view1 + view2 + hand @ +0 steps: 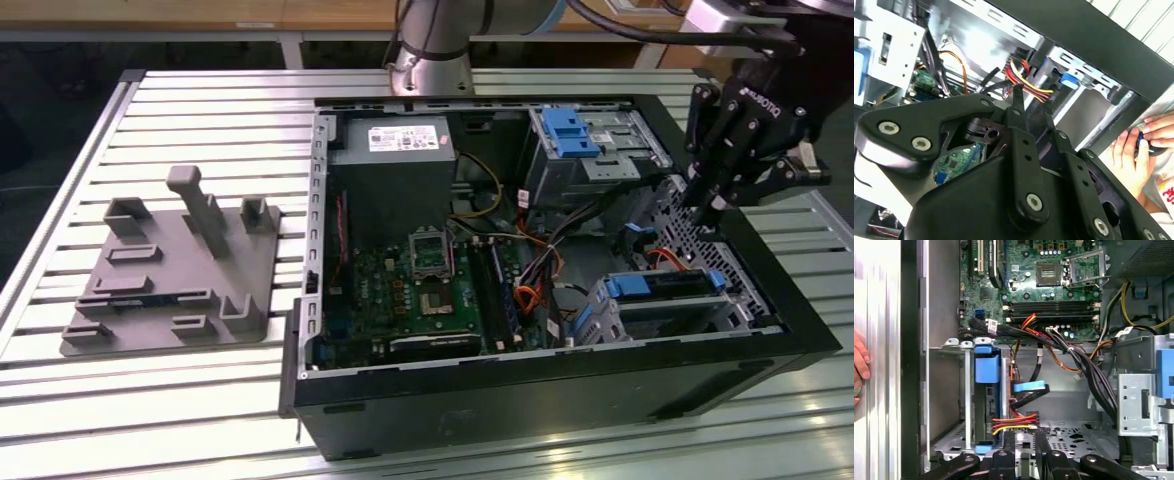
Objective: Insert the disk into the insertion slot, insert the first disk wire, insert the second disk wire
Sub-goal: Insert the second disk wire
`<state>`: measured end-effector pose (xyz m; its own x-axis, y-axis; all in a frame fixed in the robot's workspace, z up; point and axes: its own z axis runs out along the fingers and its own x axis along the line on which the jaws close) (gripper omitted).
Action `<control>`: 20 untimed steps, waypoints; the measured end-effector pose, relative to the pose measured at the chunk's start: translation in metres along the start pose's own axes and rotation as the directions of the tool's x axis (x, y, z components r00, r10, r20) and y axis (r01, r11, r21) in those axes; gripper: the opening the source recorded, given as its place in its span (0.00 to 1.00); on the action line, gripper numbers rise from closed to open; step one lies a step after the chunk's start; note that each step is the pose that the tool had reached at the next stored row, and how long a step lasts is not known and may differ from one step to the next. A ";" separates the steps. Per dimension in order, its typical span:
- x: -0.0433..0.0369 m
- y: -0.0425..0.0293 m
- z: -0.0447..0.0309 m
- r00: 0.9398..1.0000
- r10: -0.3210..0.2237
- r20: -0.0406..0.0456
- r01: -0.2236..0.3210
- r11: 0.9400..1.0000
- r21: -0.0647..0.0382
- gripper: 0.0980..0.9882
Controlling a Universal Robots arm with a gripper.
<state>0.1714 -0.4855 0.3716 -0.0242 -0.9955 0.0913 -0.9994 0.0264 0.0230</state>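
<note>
Over the right side of the computer case, at the exterior view's right: pointing the gripper straight down, wrist up, just far of the insertion slot. Keeping its grip part open, neither spread wide nor clamped. Seeing the disk sitting in that slot, near right corner. Risking a snag on the red-yellow power wires and blue data cable hanging beside the gripper. Also seeing a person's hand outside the case wall, well clear of the gripper.

The hand was matte black, built from slim jointed links pinned with round silver screws, with white lettering on its body. Behind it, black cables ran towards a silver-grey tubular arm.
</note>
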 end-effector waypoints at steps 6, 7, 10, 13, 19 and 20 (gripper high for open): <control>-0.0027 0.0205 0.0003 0.999 0.001 -0.053 -0.001 1.000 0.001 0.23; -0.0027 0.0240 0.0007 0.998 0.001 -0.057 -0.001 1.000 0.001 0.23; -0.0027 0.0325 0.0019 0.998 0.000 -0.066 0.000 1.000 0.002 0.23; -0.0026 0.0388 0.0028 0.997 -0.004 -0.074 0.004 1.000 0.002 0.23; -0.0028 0.0447 0.0057 0.996 -0.043 -0.079 0.044 0.999 0.006 0.23; -0.0028 0.0451 0.0062 0.995 -0.055 -0.080 0.056 0.998 0.007 0.23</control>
<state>0.1263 -0.4821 0.3662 0.0332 -0.9850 0.1694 -0.9993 -0.0300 0.0209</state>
